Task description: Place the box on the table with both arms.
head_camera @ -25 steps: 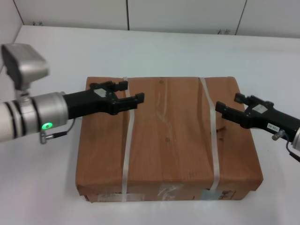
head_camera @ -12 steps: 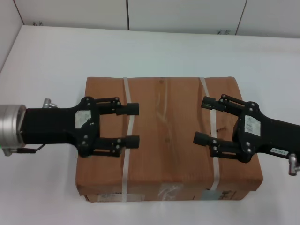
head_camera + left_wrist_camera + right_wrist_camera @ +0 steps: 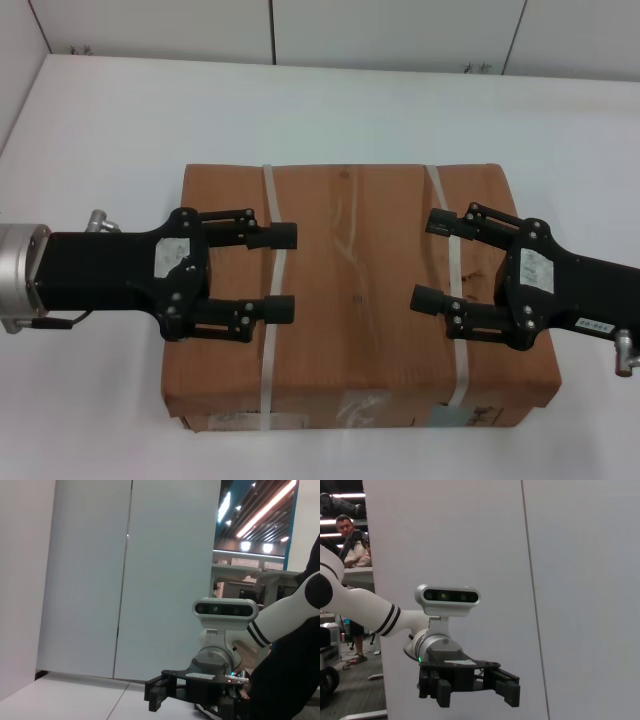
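The brown cardboard box point(image 3: 355, 300) lies flat on the white table point(image 3: 120, 130), with two whitish straps across it and tape and label remnants on its near side. My left gripper point(image 3: 283, 272) is open over the box's left part, its fingers straddling the left strap point(image 3: 270, 350). My right gripper point(image 3: 431, 259) is open over the right part, next to the right strap point(image 3: 460, 360). Neither holds anything. I cannot tell whether they touch the box top. The left wrist view shows the right gripper point(image 3: 154, 694) facing it; the right wrist view shows the left gripper point(image 3: 477, 695).
The table extends well beyond the box on all sides. A white wall panel point(image 3: 400, 30) runs along the table's far edge. A person point(image 3: 351, 540) sits in the background of the right wrist view.
Over the last second both wrists turned so the open fingers lie flat, and both grippers rose over the box top. In the last half second they barely shifted.
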`<action>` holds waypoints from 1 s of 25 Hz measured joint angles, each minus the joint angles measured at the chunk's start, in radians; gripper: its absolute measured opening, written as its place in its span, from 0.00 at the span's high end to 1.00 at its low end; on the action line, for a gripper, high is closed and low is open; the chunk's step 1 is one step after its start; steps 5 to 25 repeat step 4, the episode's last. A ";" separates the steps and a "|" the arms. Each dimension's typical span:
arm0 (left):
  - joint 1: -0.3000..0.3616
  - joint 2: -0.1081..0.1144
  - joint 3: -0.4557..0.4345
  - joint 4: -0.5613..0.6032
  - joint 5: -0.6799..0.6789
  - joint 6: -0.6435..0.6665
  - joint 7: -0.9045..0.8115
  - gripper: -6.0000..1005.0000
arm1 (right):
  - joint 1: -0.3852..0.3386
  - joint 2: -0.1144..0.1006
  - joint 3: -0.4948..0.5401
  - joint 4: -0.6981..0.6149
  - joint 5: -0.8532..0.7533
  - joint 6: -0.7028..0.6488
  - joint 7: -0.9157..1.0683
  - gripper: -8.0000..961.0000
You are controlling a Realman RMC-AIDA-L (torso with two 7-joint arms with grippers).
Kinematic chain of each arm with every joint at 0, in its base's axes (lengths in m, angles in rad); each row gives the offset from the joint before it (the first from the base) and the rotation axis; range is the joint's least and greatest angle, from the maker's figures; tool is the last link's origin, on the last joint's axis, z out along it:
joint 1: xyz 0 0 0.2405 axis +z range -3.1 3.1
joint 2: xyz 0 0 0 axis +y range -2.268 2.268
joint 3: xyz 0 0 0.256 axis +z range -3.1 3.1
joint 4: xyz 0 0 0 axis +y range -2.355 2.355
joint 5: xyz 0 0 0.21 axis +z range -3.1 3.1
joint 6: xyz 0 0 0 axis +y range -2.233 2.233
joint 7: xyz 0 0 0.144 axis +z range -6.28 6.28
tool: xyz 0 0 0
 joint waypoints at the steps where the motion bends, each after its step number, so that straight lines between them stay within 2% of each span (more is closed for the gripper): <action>1: 0.000 0.000 0.000 0.000 0.000 0.000 0.000 0.24 | 0.000 0.000 0.000 0.000 0.000 0.000 0.000 0.10; 25: 0.000 -0.001 0.000 0.000 0.000 -0.001 0.002 0.24 | 0.000 0.000 0.000 -0.001 0.000 -0.001 0.000 0.10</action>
